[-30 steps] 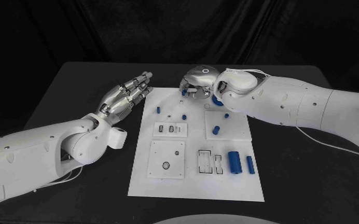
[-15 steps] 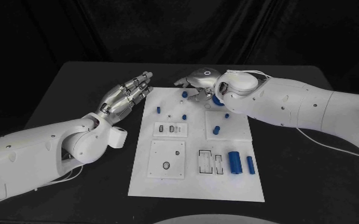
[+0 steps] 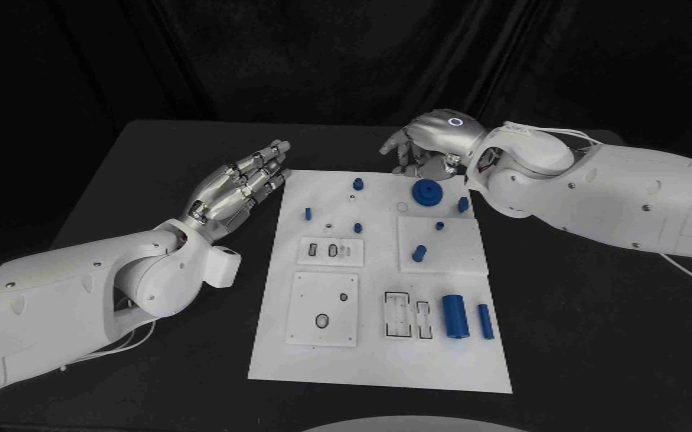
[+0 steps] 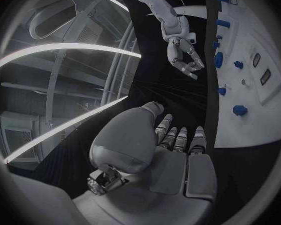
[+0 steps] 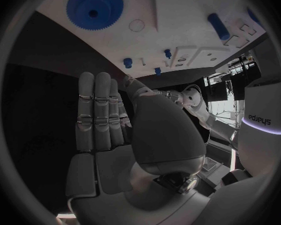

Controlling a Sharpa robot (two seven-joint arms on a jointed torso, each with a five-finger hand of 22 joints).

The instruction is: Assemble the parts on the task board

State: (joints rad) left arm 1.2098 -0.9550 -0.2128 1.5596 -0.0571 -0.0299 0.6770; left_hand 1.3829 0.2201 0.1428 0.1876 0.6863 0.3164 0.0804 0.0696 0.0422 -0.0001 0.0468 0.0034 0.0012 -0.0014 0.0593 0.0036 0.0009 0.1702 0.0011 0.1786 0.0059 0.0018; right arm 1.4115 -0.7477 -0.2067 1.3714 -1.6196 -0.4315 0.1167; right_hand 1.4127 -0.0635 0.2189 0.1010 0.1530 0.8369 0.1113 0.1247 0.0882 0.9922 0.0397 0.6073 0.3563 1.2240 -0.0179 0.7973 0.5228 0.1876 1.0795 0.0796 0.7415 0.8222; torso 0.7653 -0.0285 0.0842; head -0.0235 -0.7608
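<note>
The white task board [image 3: 378, 357] lies in the middle of the table. A blue gear [image 3: 428, 193] sits flat near its far edge, also seen as the gear [image 5: 95, 7] beyond my right hand's fingertips. Small blue pegs [image 3: 355, 184] stand around it, and two blue cylinders [image 3: 453, 312] lie at the near right. My right hand [image 3: 428, 140] hovers just past the board's far edge, above and behind the gear, fingers partly curled and holding nothing. My left hand [image 3: 244, 180] floats flat beside the board's far left corner, fingers stretched out and empty.
Rectangular white plates with slots and holes [image 3: 323, 305] sit in the board's near half. The black table [image 3: 173, 152] reaches out on both sides of the board. My right forearm [image 3: 591, 192] crosses the table's far right.
My right hand has pulled away to the right and back from the board's far middle, fingers uncurling, uncovering the blue gear on the board. The left hand has stayed put.
</note>
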